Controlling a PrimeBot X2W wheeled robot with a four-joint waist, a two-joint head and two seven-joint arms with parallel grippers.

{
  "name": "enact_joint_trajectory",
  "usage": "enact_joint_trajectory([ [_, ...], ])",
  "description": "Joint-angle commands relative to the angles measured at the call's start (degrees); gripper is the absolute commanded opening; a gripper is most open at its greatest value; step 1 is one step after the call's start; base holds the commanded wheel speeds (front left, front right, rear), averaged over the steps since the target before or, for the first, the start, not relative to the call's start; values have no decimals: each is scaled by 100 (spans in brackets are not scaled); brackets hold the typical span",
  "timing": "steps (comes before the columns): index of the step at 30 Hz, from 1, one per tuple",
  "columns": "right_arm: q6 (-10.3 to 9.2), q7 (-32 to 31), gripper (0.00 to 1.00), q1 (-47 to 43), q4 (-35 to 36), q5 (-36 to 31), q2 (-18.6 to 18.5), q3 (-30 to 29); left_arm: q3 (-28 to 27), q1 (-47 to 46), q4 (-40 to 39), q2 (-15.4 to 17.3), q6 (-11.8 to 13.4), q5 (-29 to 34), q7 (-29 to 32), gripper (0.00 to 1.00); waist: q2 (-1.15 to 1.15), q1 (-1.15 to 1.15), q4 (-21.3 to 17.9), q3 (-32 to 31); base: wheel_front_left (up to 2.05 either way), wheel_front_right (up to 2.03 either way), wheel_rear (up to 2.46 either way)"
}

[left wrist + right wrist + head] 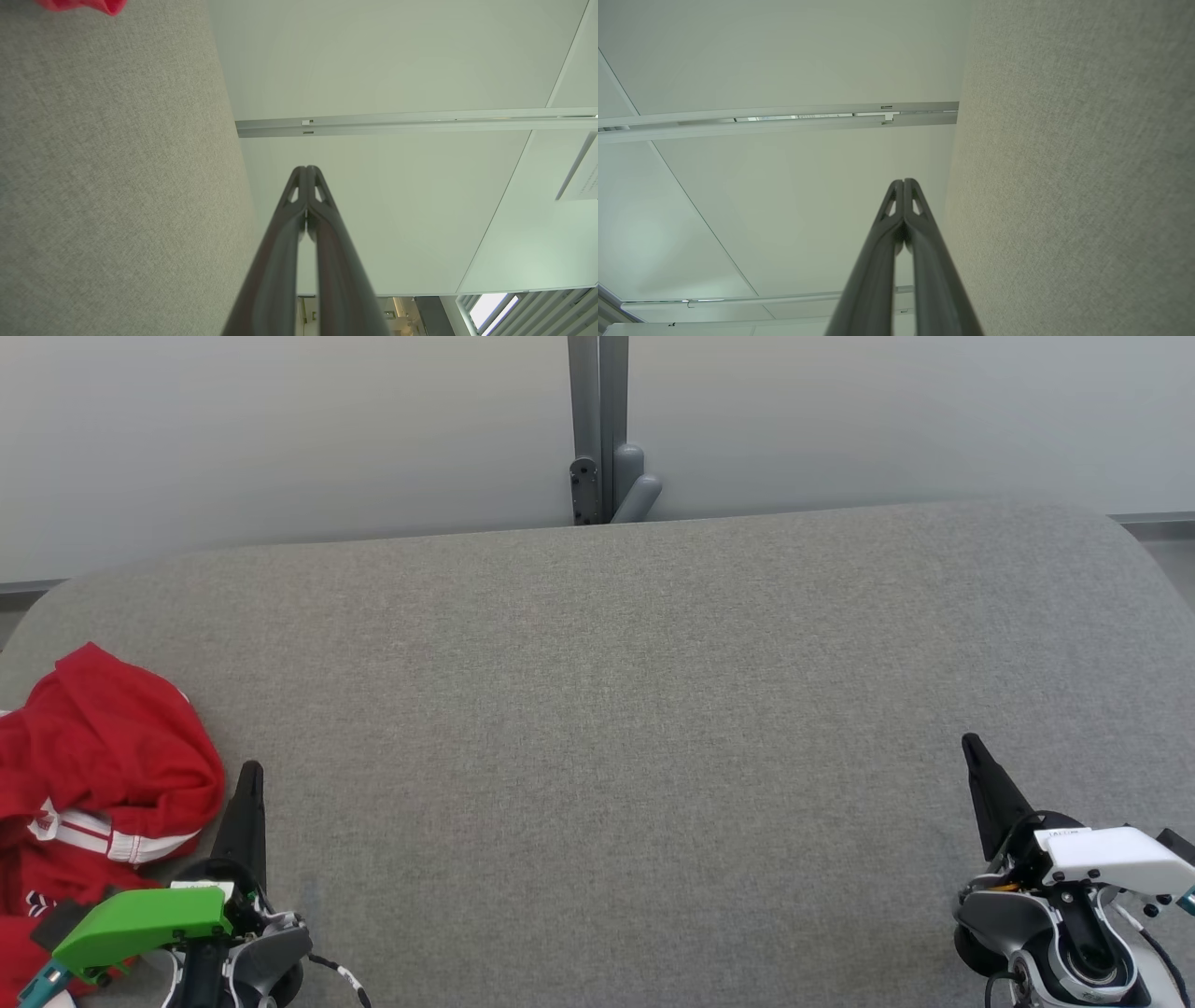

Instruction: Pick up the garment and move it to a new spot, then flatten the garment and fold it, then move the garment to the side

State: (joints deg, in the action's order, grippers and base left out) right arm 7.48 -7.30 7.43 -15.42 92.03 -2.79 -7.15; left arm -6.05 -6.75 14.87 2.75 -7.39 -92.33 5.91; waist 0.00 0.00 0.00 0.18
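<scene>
Red garment [103, 775] lying bunched just left of left pincer [250, 773], almost touching; right pincer [973, 747] sitting way off. Both pressed together, holding nothing. Left arm looking like obvious pick.

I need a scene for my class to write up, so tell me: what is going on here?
A two-armed robot faces a grey fabric-covered surface. A red garment with white trim lies crumpled at the surface's left edge. The left gripper sits just beside it, shut and holding nothing. The right gripper rests far over on the right, also shut and holding nothing. The garment has not yet been picked up, so the work looks to be at its very start.
</scene>
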Motion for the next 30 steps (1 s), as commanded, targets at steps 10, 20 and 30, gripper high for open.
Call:
enact_joint_trajectory([
  [10, 4, -4, 0, 57, 12, 22, -32, -14, -25, -98, -26, 43, -36, 8, -16, 0, 0, 0, 0, 0, 0, 0, 0],
  [20, -2, 2, 0, -66, -109, -3, 33, 14, 22, 88, 102, -22, 8, 2, -5, 0, 0, 0, 0, 1, 0, 0, 0],
  [30, -2, 230, 100, -129, -102, -262, -63, 180, 89, 126, 197, -9, 7, 442, -230, 100, 0, 0, 0, 10, 0, 0, 0],
])
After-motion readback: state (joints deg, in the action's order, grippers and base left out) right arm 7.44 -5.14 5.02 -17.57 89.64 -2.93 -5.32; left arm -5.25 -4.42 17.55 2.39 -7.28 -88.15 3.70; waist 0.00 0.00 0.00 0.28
